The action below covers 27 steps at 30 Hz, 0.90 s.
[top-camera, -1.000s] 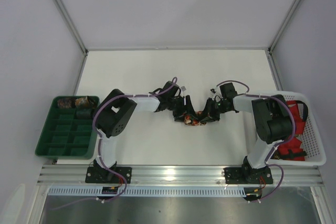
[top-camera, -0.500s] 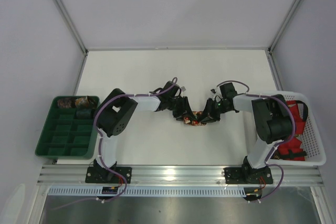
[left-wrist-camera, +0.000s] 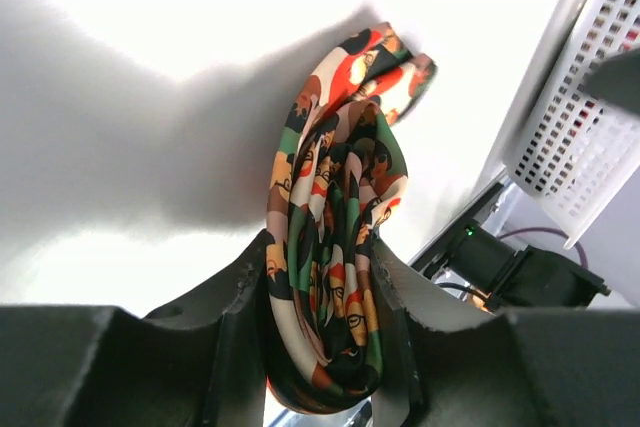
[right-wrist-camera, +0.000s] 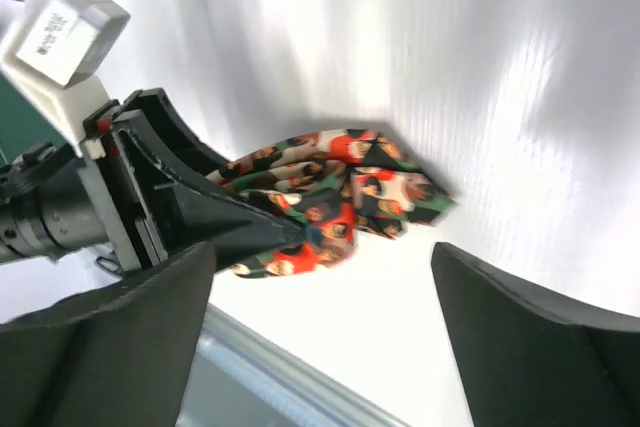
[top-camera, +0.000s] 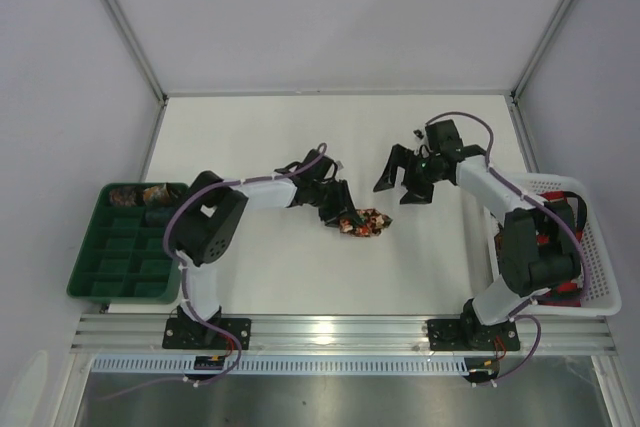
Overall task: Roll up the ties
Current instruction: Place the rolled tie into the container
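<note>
Table: white, and both arms work around its centre. White mesh basket hangs at the 3 o'clock edge with red and dark fabric in it; its corner also shows in the left wrist view. Green compartment tray sits at the 9 o'clock edge. Its two compartments at 12 o'clock hold two patterned bundles, too small to make out detail. Left arm reaches from 7 o'clock in to the centre. Right arm comes up from 5 o'clock and bends in toward the centre. Tie is at table centre, bunched into a loose crumpled wad, not a neat roll. It is printed with small cartoon faces, in red, green, tan and cream on a dark ground. The free end of the wad rests on the table. Left gripper is at 9 o'clock of the tie, with its jaws closed down onto the folds and fabric packed between both fingers. Right gripper is at 1 o'clock of the tie, clear of it. Its jaws are spread wide and hold nothing, and in its own wrist view the tie lies between the spread fingers but apart from both.
</note>
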Each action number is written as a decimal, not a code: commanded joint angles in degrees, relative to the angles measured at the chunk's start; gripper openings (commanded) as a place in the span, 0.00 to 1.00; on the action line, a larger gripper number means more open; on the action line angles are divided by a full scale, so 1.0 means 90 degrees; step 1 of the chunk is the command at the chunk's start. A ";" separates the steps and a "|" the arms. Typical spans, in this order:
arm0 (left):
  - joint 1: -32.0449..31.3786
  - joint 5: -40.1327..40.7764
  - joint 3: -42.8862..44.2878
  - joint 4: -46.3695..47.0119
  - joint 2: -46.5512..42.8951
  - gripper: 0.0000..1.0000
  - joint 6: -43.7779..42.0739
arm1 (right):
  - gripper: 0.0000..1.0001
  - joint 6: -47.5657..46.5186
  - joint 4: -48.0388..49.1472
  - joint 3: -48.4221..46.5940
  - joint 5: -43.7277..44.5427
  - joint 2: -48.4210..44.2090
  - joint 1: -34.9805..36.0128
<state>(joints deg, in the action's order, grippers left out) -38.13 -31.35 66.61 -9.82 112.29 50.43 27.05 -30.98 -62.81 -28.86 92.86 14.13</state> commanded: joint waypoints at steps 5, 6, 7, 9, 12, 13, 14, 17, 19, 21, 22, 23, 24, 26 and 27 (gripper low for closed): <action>0.0652 0.0359 0.0177 -0.1729 -0.1712 0.00 -0.0311 | 1.00 -0.0105 -0.1527 -0.0678 0.1311 -0.1156 0.0207; 0.0846 0.0407 0.0187 -0.1866 -0.1889 0.00 -0.0321 | 1.00 -0.0086 -0.1586 -0.0649 0.1341 -0.1332 0.0275; 0.0954 0.0543 0.0206 -0.2273 -0.2074 0.00 -0.0311 | 1.00 -0.0027 -0.1654 -0.0591 0.1332 -0.1565 0.0314; 0.1363 0.0554 0.0158 -0.2530 -0.2650 0.00 -0.0243 | 1.00 0.0158 -0.1850 -0.0580 0.1079 -0.1772 0.0402; 0.1939 0.0593 0.0060 -0.2901 -0.3480 0.00 -0.0067 | 1.00 0.0169 -0.1851 -0.0580 0.1028 -0.2124 0.0713; 0.2106 0.0622 0.0108 -0.3048 -0.3618 0.00 -0.0067 | 1.00 0.0149 -0.1880 -0.0648 0.1107 -0.2202 0.0802; 0.2291 0.0613 0.0128 -0.3378 -0.3919 0.00 -0.0038 | 1.00 0.0139 -0.1909 -0.0707 0.1165 -0.2260 0.0871; 0.3024 0.0748 0.0206 -0.3983 -0.4399 0.00 0.0128 | 1.00 0.0061 -0.1773 -0.0756 0.0612 -0.2290 0.1017; 0.3561 0.1041 0.0508 -0.4579 -0.4790 0.00 0.0100 | 1.00 -0.0085 -0.1597 -0.0775 0.0337 -0.2290 0.1173; 0.4154 0.1577 0.0781 -0.5677 -0.5092 0.00 0.0002 | 1.00 -0.0212 -0.1529 -0.0853 0.0219 -0.2300 0.1281; 0.4439 0.1782 0.1005 -0.5966 -0.5210 0.00 -0.0047 | 1.00 -0.0241 -0.1557 -0.0892 0.0228 -0.2300 0.1340; 0.5002 0.1997 0.1056 -0.6182 -0.5317 0.00 -0.0115 | 1.00 -0.0271 -0.1548 -0.0989 0.0248 -0.2319 0.1388; 0.5317 0.2077 0.1191 -0.6570 -0.5425 0.00 -0.0193 | 1.00 -0.0290 -0.1548 -0.1019 0.0258 -0.2349 0.1447; 0.5894 0.2233 0.1407 -0.6944 -0.5465 0.00 -0.0505 | 1.00 -0.0262 -0.1558 -0.1049 0.0287 -0.2359 0.1661; 0.6283 0.2359 0.1649 -0.7119 -0.5417 0.00 -0.0709 | 0.99 -0.0223 -0.1451 -0.1010 0.0200 -0.2320 0.1701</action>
<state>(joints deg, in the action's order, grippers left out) 12.01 -14.61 76.14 -62.17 64.99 48.27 25.80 -45.91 -69.69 -25.02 73.17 27.55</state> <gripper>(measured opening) 0.396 0.994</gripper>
